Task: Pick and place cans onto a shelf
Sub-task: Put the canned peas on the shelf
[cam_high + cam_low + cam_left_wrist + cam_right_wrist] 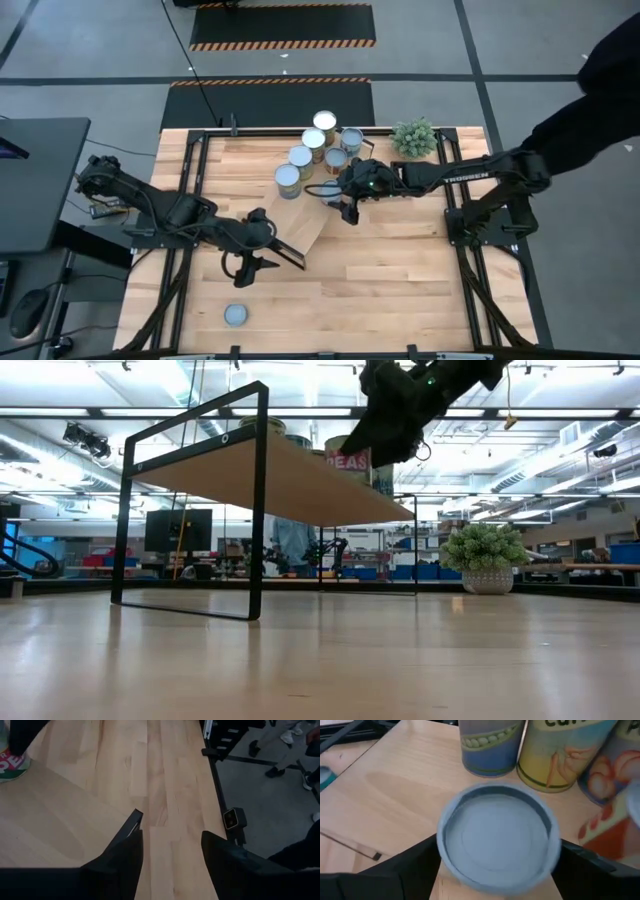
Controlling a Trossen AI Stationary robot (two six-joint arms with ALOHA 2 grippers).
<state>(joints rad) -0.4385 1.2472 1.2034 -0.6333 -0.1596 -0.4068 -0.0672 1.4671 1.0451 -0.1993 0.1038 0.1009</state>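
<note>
Several cans (313,140) with silver tops stand in a cluster on the far end of the light-wood shelf (300,228), which runs slantwise across the table's middle. My right gripper (338,192) is over that end of the shelf, opening around one more can (497,837). A single can (236,315) stands on the table near the front left. My left gripper (250,266) is open and empty by the shelf's near end. In the left wrist view it (172,845) hovers over bare wood. My right gripper is releasing the can between its two fingers, one on each side of the can's wall just below the top rim (445,851). The fingers come from above, slanting down. The can stays upright, top up. Its own body hides whether its bottom is on the shelf.
A small potted plant (414,137) stands at the table's far right. The shelf's black frame legs (258,500) rise from the table. Three labelled cans (492,745) stand close beyond the one being released. A person's dark sleeve (600,80) reaches in at the far right.
</note>
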